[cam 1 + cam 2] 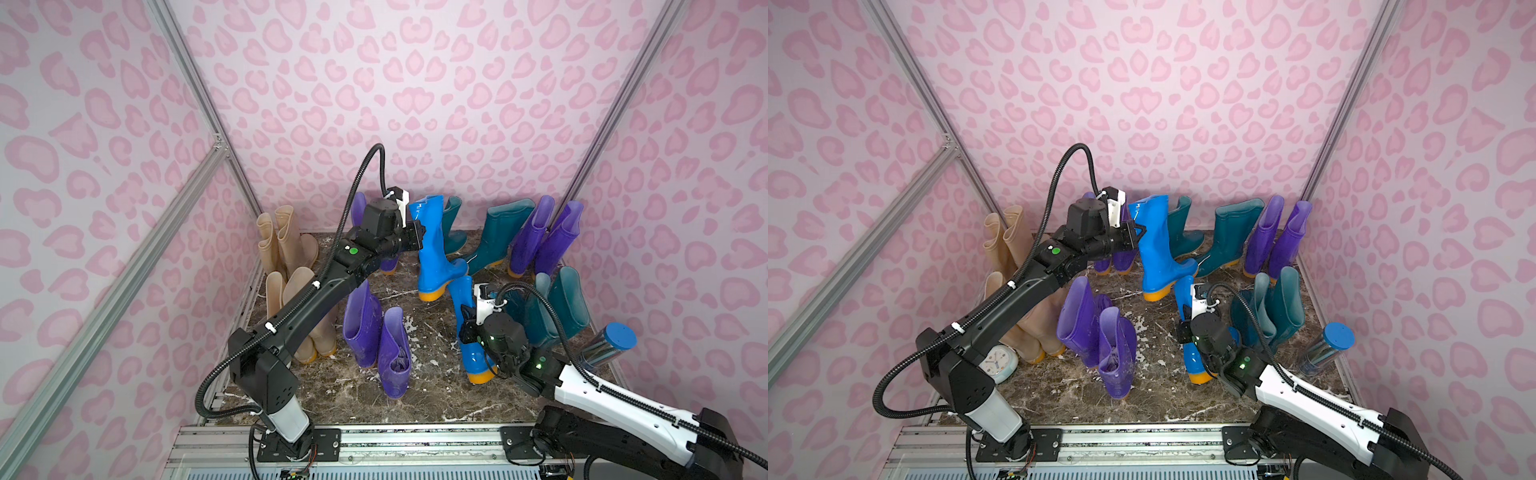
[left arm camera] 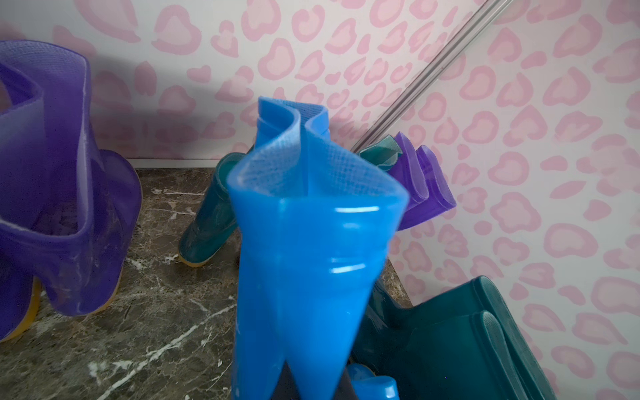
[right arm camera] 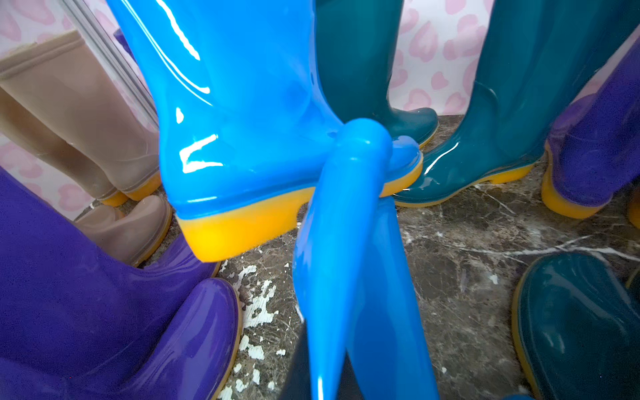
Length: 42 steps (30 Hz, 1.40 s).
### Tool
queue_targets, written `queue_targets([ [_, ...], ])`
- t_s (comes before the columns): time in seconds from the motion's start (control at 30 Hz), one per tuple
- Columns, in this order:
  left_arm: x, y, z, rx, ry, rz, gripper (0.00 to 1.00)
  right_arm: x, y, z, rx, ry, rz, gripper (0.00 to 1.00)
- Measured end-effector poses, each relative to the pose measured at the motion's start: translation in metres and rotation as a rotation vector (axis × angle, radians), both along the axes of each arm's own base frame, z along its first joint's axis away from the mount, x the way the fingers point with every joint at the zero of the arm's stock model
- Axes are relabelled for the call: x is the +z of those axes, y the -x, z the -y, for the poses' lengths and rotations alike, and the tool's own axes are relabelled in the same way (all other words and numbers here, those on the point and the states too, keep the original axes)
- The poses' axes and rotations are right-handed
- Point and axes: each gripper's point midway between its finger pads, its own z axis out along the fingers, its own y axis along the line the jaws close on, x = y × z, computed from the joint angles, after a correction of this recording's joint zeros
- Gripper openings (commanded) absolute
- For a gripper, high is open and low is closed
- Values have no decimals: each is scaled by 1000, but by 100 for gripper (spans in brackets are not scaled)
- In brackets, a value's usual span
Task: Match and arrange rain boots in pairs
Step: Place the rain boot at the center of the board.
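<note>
Two bright blue rain boots are held mid-floor. My left gripper is shut on the pinched shaft top of the rear blue boot, which hangs with its heel off the floor. My right gripper is shut on the squeezed shaft of the nearer blue boot, whose top touches the rear boot's toe. Both grippers' fingers are mostly hidden by blue rubber in the wrist views.
Beige boots stand along the left wall, and purple boots are in front and at the back right. Teal boots are at the back and right. A blue-capped clear bottle and a clock lie near the walls.
</note>
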Motion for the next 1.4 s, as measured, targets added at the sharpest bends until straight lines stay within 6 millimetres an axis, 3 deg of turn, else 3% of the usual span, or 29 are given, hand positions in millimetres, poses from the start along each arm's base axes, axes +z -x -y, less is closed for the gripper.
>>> queue_targets([
  [0.2, -35, 30, 20, -29, -76, -24, 2, -7, 4, 8, -35, -48, -22, 0],
  [0.33, -64, 58, 29, -99, -200, -41, 2, 7, 9, 10, -33, -154, 31, 0],
  [0.53, -70, 73, 29, -166, -253, -15, 2, 1, 16, 18, -41, -212, 33, 0],
  [0.7, -113, 99, 40, -219, -251, -82, 2, -4, 18, 18, -36, -221, 20, 0],
  [0.77, -115, 110, 44, -223, -235, -95, 4, -4, 19, 18, -37, -226, 17, 0],
  [0.87, -106, 122, 51, -225, -213, -72, 15, -1, 21, 21, -41, -236, 26, 0],
  [0.93, -106, 132, 54, -234, -210, -73, 18, -2, 23, 24, -45, -242, 24, 0],
  [1.0, -112, 144, 56, -255, -218, -90, 25, -2, 24, 25, -44, -244, 26, 0],
  [1.07, -124, 156, 56, -279, -227, -127, 44, 0, 24, 27, -51, -254, 34, 0],
  [1.17, -140, 171, 54, -300, -254, -185, 57, 1, 25, 30, -60, -262, 40, 0],
  [1.33, -128, 177, 51, -310, -270, -178, 67, 5, 28, 34, -63, -279, 52, 3],
  [1.4, -115, 177, 49, -312, -279, -156, 74, 2, 30, 35, -61, -291, 51, 11],
])
